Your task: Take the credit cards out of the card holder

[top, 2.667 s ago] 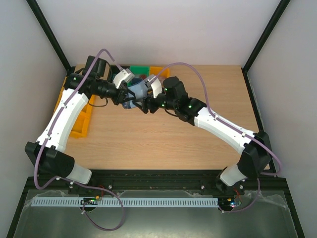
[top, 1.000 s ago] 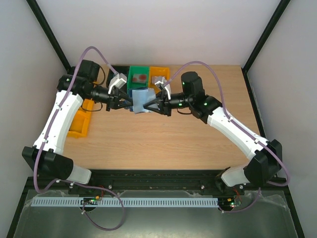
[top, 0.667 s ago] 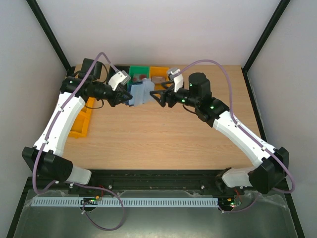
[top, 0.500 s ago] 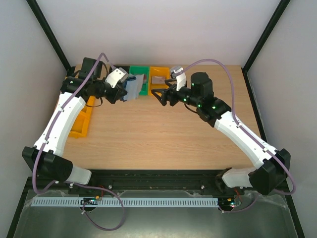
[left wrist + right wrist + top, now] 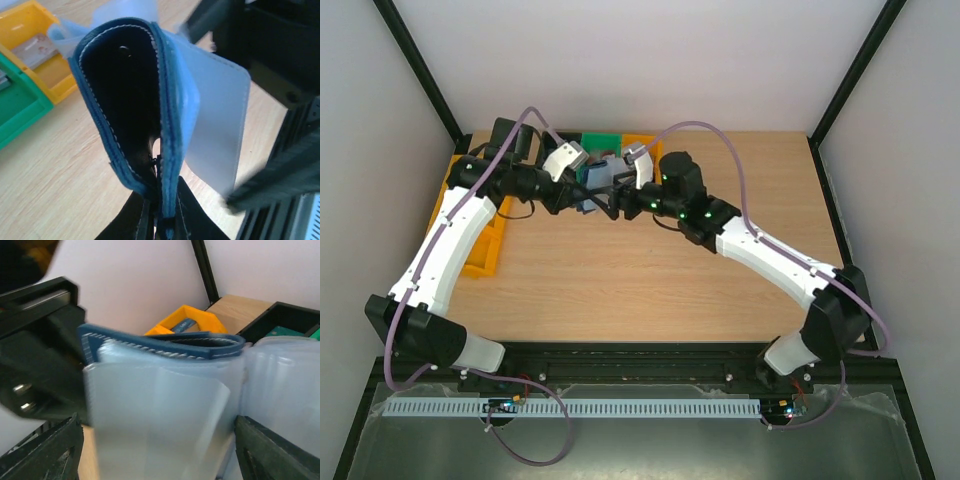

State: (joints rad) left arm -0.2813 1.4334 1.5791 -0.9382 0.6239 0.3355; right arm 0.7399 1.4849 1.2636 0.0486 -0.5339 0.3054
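No writing, number or brand can be read on the card holder [image 5: 120,100].

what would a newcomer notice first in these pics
The dark blue card holder, held up over the far middle of the table, pinched at its lower edge by the left claw. The right claw is open, its fingers flanking the holder's pale plastic pockets. A yellow bin and a green bin sit just behind.

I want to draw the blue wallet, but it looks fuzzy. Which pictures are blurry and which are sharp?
Left wrist: the holder is fairly sharp and its stitches show, but the yellow bin behind it is out of focus. Right wrist: the fuzziest, and the holder's clear pockets look smeared. Top: sharp all over, but the holder is tiny there.
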